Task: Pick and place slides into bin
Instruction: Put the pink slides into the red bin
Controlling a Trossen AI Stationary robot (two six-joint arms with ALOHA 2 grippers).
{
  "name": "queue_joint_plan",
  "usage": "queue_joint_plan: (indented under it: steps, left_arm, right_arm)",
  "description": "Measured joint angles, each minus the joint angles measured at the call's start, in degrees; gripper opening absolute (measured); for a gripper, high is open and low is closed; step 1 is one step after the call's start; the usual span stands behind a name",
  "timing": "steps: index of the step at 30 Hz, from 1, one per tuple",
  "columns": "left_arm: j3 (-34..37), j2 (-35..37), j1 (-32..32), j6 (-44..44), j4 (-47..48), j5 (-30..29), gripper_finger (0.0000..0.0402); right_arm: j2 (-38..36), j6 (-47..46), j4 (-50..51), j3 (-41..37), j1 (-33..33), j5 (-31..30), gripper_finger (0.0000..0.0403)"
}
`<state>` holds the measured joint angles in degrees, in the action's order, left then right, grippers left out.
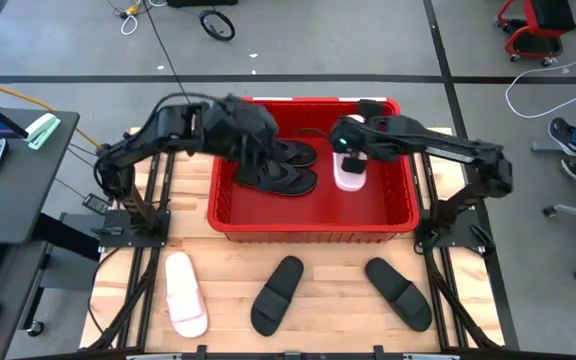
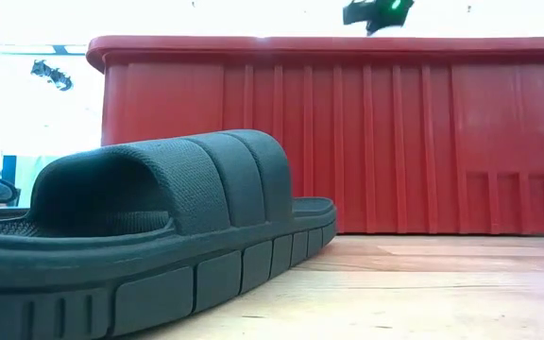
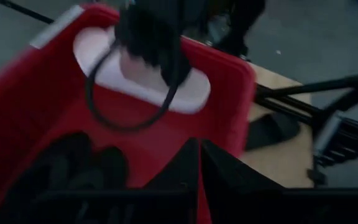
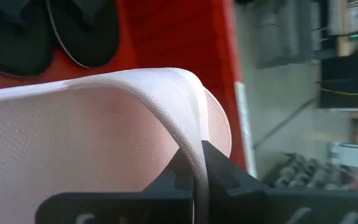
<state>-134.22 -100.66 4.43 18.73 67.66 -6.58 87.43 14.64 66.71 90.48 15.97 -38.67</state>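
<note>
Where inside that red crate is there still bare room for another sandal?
The bin has bare floor along its near wall, and at the right end beyond the pink slide held by the right gripper. The left half is crowded: two black flip-flops lie there with the left gripper over them.

Both arms are matte black with bulky jointed links. A green light glows on the right arm's wrist (image 1: 343,143). A black cable loops beside it.

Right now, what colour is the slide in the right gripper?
Pale pink, clearest in the right wrist view.
</note>
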Motion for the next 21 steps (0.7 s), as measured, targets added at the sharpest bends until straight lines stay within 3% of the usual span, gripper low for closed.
queue_joint_plan:
  steps: [5, 18, 21]
  left_arm:
    - [0.0, 0.4, 4.9, -3.9, 0.1, 0.0, 0.0007]
    - [0.0, 1.1, 9.7, -8.1, 2.0, 0.2, 0.0027]
    - [0.0, 1.1, 9.7, -9.8, 2.4, 0.2, 0.0021]
  right_arm:
    - [6.8, 6.1, -6.9, 0.0, 4.9, 7.4, 0.0008]
    - [19.3, 6.1, -9.3, 0.0, 9.1, 7.9, 0.0008]
    - [20.9, 5.0, -9.1, 0.0, 9.4, 10.9, 0.0008]
